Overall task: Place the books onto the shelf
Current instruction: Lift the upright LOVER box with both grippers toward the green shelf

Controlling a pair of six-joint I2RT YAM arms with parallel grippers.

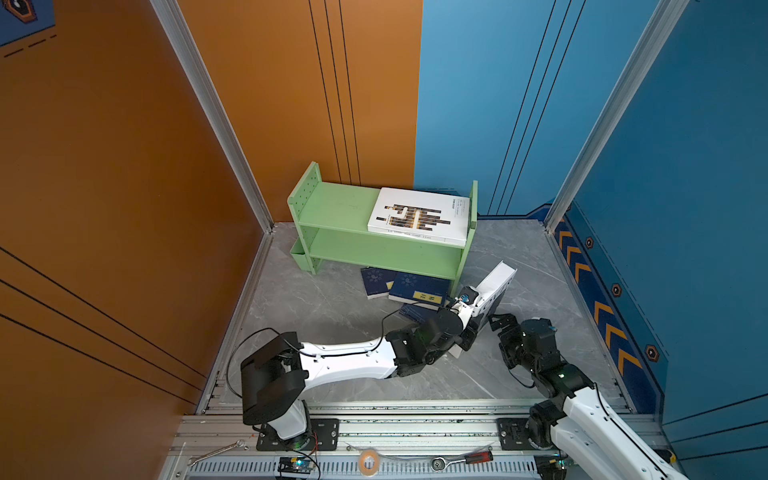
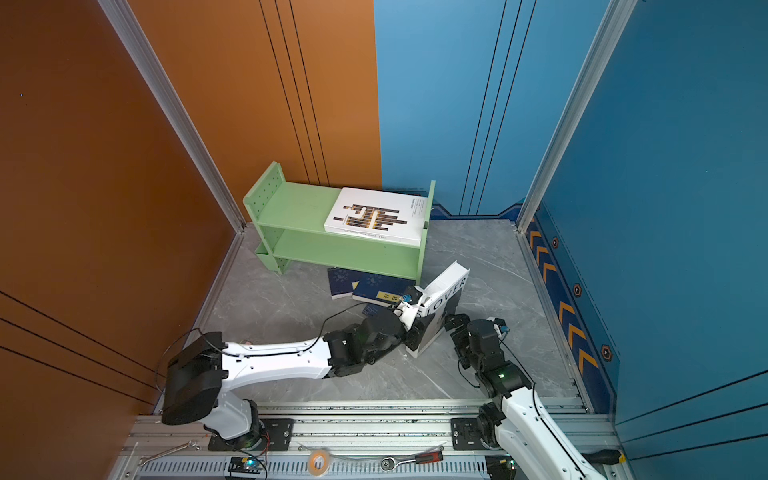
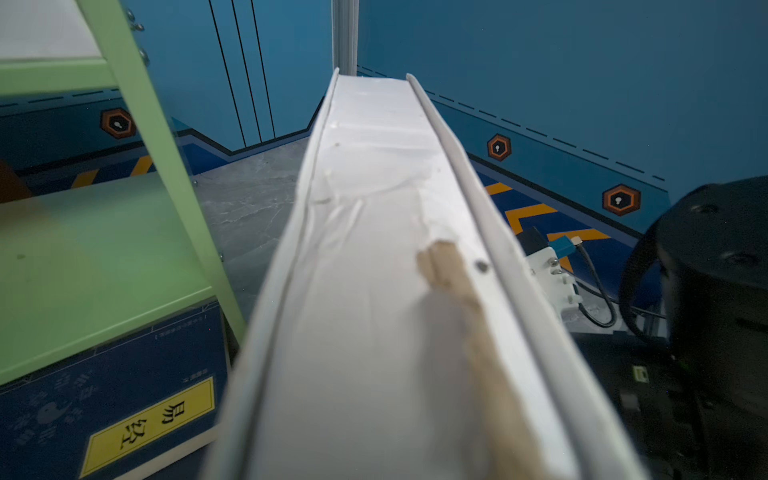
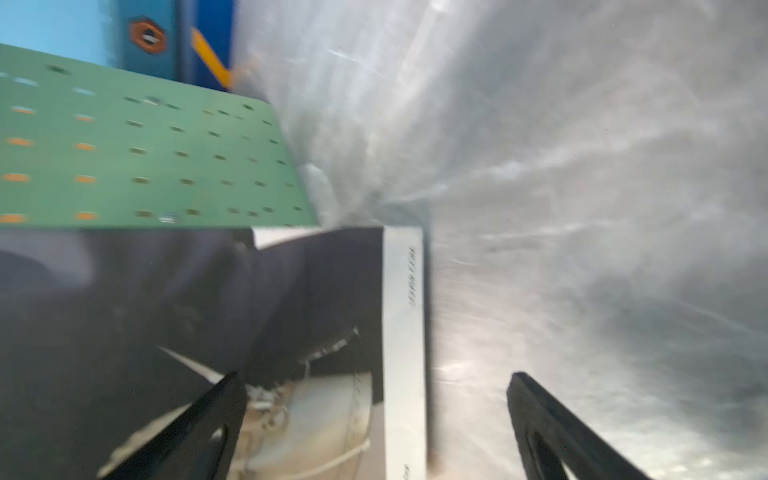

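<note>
Fingertips of left gripper (image 2: 417,328) hidden by LOVER book (image 2: 446,291); jaws clamped across its page edge, book tilted on edge at near right foot of shelf (image 1: 332,208). Left arm (image 1: 349,357) stretched low rightward, covering most of one navy book (image 1: 412,312). Right gripper (image 4: 376,376) spread wide just right of LOVER book; its wrist view blurred.
</note>
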